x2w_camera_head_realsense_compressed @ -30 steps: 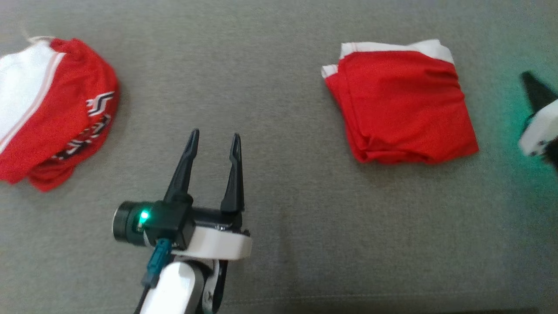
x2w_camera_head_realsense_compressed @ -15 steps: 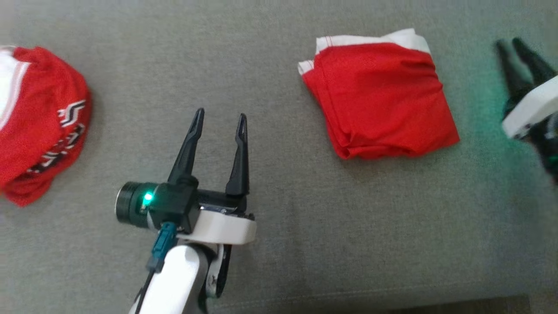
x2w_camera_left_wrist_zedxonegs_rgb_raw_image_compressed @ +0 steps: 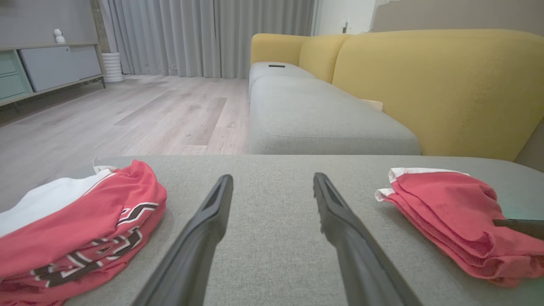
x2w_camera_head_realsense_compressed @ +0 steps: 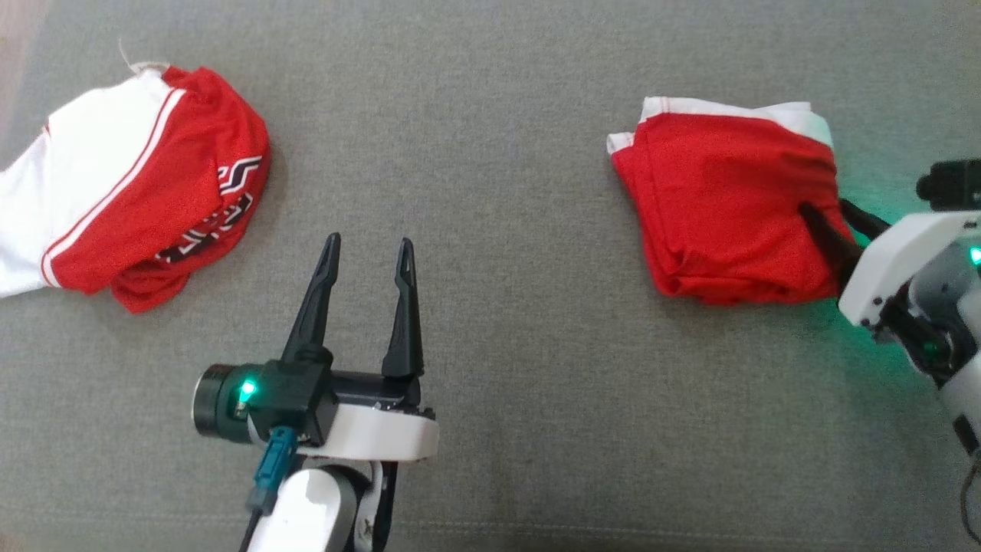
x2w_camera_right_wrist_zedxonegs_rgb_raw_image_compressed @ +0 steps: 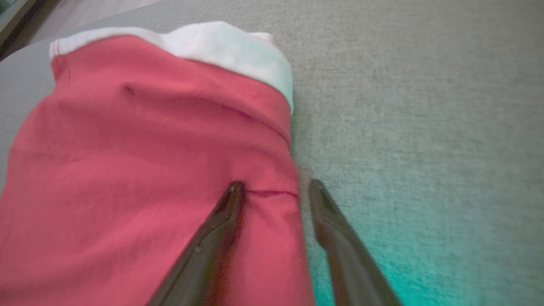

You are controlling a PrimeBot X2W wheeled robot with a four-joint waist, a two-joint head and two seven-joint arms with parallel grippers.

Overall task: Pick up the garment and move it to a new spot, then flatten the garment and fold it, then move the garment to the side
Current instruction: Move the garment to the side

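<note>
One squarish, seemingly knit folded garment (x2w_camera_head_realsense_compressed: 728, 207)

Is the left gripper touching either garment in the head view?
No: the left gripper hangs over bare cushion between the crumpled garment and the folded garment.

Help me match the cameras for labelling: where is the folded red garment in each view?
Head view: the folded red garment lies at the upper right.
Left wrist view: it lies at the right edge, middle to low.
Right wrist view: it covers the left and centre.
Shared landmark: the white band along its far edge.
</note>
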